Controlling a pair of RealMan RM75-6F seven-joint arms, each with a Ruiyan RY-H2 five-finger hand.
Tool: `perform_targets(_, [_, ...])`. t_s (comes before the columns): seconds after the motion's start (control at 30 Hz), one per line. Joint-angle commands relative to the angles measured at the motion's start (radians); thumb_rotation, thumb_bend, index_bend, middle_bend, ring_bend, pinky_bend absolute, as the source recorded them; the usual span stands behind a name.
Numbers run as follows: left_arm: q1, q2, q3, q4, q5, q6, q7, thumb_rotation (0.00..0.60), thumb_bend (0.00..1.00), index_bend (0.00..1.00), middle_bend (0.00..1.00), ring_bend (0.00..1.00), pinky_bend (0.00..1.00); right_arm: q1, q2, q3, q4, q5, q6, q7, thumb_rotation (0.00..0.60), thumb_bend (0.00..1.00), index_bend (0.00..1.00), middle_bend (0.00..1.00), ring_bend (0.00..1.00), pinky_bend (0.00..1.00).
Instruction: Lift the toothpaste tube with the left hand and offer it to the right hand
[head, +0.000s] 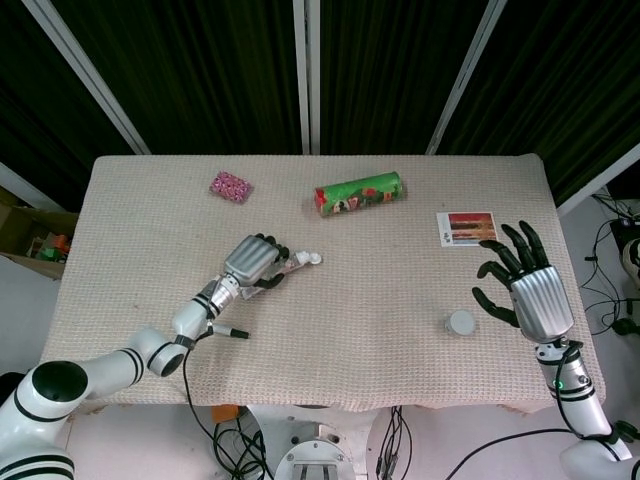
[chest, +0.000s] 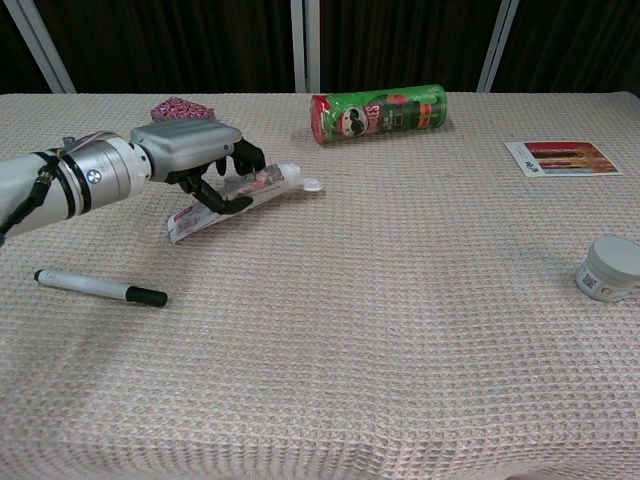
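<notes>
The toothpaste tube (chest: 238, 197) lies on the table (chest: 400, 330) in the left-centre area, cap end pointing right toward the table's middle and flat crimped end pointing left and toward the robot. In the chest view the crimped end appears to touch or nearly touch the cloth. The left hand (chest: 195, 160) wraps over the tube from above, fingers (chest: 222, 198) curled around its mid-body. This grip leaves the cap end exposed, which suits a handover: the receiving hand would have a free section to take.

The right hand (head: 522, 283) is at the far right side of the table, well apart from the tube. Its fingers are spread wide and it holds nothing. The open posture fits a hand prepared to receive, but the separation is too great for a transfer at this position.

Judgement: the tube has been lowered to the table and the left hand is opening to release it there.

Surrounding items: a black-capped marker (chest: 98, 287) lies near the left forearm, a green chip can (chest: 378, 112) lies on its side at the back, a small patterned packet (head: 230, 185) sits behind the left hand, a printed card (chest: 558, 157) lies at the right, and a small white jar (chest: 609, 267) stands near the right hand. None obstructs the path between the hands.
</notes>
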Motion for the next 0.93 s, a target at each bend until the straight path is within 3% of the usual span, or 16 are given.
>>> perform_targets(0.03, [0.025,0.033,-0.032,-0.088,-0.036,0.033,0.055,0.349,0.30,0.11,0.24,0.17,0.27,-0.012,0.000,0.003,0.004,0.006,0.009,0.006,0.600,0.21,0.56,0.29,0.06,0.03])
perform_targets(0.1, [0.054,0.071,-0.048,-0.153,-0.040,0.090,0.069,0.309,0.27,0.10,0.23,0.17,0.27,-0.026,0.005,0.006,0.007,0.018,0.016,0.009,0.600,0.21,0.55,0.29,0.06,0.03])
perform_targets(0.2, [0.114,0.158,-0.063,-0.259,-0.059,0.169,0.077,0.315,0.26,0.10,0.23,0.17,0.26,-0.055,0.030,-0.001,-0.001,0.052,0.005,0.013,0.600,0.21,0.53,0.28,0.06,0.08])
perform_targets(0.23, [0.136,0.191,-0.066,-0.294,-0.073,0.188,0.083,0.356,0.26,0.10,0.23,0.17,0.26,-0.065,0.047,-0.008,-0.012,0.070,-0.012,0.012,0.600,0.21,0.51,0.28,0.06,0.12])
perform_targets(0.3, [0.195,0.274,-0.069,-0.368,-0.120,0.233,0.118,0.529,0.26,0.11,0.23,0.17,0.26,-0.088,0.100,-0.027,-0.055,0.127,-0.070,0.005,0.600,0.21,0.37,0.27,0.09,0.22])
perform_targets(0.33, [0.230,0.319,-0.069,-0.401,-0.152,0.264,0.155,0.583,0.26,0.11,0.24,0.17,0.26,-0.100,0.131,-0.035,-0.082,0.164,-0.104,-0.003,0.600,0.21,0.29,0.26,0.09,0.24])
perform_targets(0.37, [0.257,0.351,-0.068,-0.423,-0.176,0.288,0.180,0.600,0.26,0.12,0.24,0.17,0.26,-0.107,0.153,-0.041,-0.101,0.190,-0.128,-0.009,0.600,0.21,0.23,0.24,0.10,0.24])
perform_targets(0.43, [0.314,0.405,-0.065,-0.458,-0.213,0.340,0.200,0.600,0.26,0.15,0.24,0.17,0.24,-0.122,0.184,-0.048,-0.129,0.234,-0.163,-0.010,0.600,0.21,0.14,0.21,0.10,0.25])
perform_targets(0.53, [0.410,0.481,-0.048,-0.495,-0.233,0.421,0.169,0.600,0.26,0.17,0.24,0.17,0.20,-0.148,0.197,-0.054,-0.134,0.265,-0.179,0.021,0.600,0.21,0.10,0.17,0.08,0.20])
perform_targets(0.77, [0.633,0.608,0.065,-0.614,-0.118,0.649,0.126,0.600,0.26,0.18,0.24,0.17,0.18,-0.211,0.164,-0.064,-0.111,0.224,-0.109,0.089,0.600,0.21,0.09,0.14,0.05,0.17])
perform_targets(0.93, [0.730,0.635,0.128,-0.689,-0.039,0.743,0.147,0.600,0.26,0.18,0.24,0.17,0.18,-0.229,0.143,-0.069,-0.109,0.176,-0.077,0.091,0.600,0.21,0.09,0.14,0.05,0.17])
